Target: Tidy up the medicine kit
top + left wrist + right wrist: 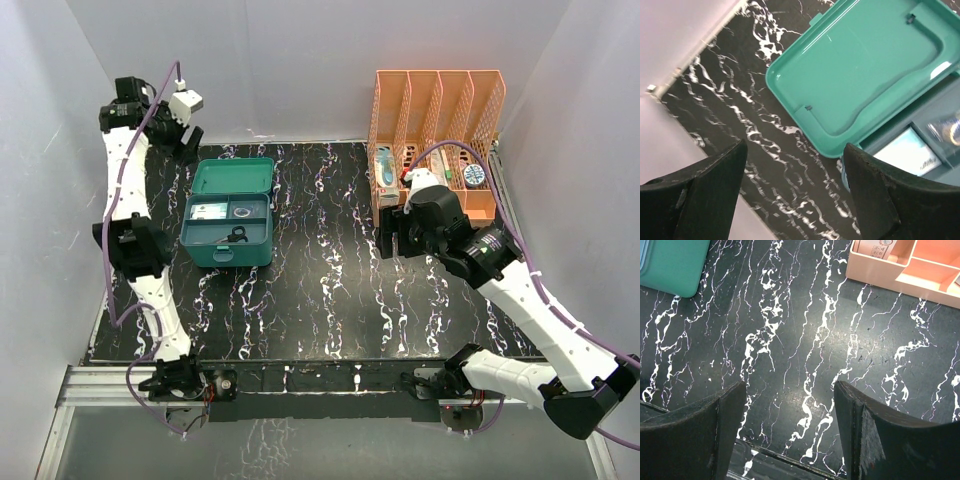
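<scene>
I rate the medicine kit [228, 255] light, rigid, slick, so I pinch its thin wall; left gripper [795, 165] and right gripper [790, 390] stand open - empty.

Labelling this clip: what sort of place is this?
Likely a robot lab test cell: white walls around a black marbled table, left arm and right arm bolted at its near edge, medicine kit and orange file rack staged.

White left arm [125, 190] stretched to 11 o'clock, black two-finger left hand [795, 150] spread wide, empty. White right arm [540, 310] bent toward 2 o'clock, black right hand [790, 387] spread, empty, facing down.
</scene>
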### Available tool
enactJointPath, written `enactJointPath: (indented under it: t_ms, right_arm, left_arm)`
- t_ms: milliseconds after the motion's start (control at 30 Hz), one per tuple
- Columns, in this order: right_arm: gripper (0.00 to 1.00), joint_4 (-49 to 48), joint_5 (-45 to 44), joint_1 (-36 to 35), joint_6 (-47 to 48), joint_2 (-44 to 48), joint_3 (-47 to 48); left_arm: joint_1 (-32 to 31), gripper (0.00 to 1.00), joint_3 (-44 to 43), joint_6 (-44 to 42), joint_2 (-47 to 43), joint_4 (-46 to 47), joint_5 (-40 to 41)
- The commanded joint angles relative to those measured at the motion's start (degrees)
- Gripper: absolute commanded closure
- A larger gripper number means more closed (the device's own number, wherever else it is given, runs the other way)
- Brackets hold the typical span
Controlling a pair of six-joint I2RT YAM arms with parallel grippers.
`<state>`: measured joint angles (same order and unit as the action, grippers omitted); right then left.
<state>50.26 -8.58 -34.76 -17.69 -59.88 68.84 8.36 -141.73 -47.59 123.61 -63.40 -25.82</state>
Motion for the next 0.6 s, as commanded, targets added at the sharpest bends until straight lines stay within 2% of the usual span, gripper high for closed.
enactJointPath:
  t_ms: [0,167,300,400,567]
  right_arm:
    - [0.32,-3.6,0.5,-0.2,-0.7,0.9,1.7]
    - [0.34,-8.2,1.4,-0.2,-3.6,-1.3,0.2]
    - [0.36,-15.7,2.1,-0.6,-6.1,-12.4,5.2]
    - [0.36,-17.5,0.9,-2.3,-6.0,-25.2,15.9]
    - [0.36,-14.9,0.8,-4.7,-6.8,-45.3,35.2]
  left_arm:
    - [-0.3,0.23,2.8,13.2,1.5,8.1,-2.9]
    - [0.8,0.23,1.5,23.3,3.1,9.9,-1.9]
    - [1.2,0.23,9.0,25.2,-2.5,10.3,-0.2]
    - [1.4,0.23,15.7,25.5,-8.4,10.0,2.2]
    - [2.4,0.28,24.3,26.8,-14.7,6.2,3.8]
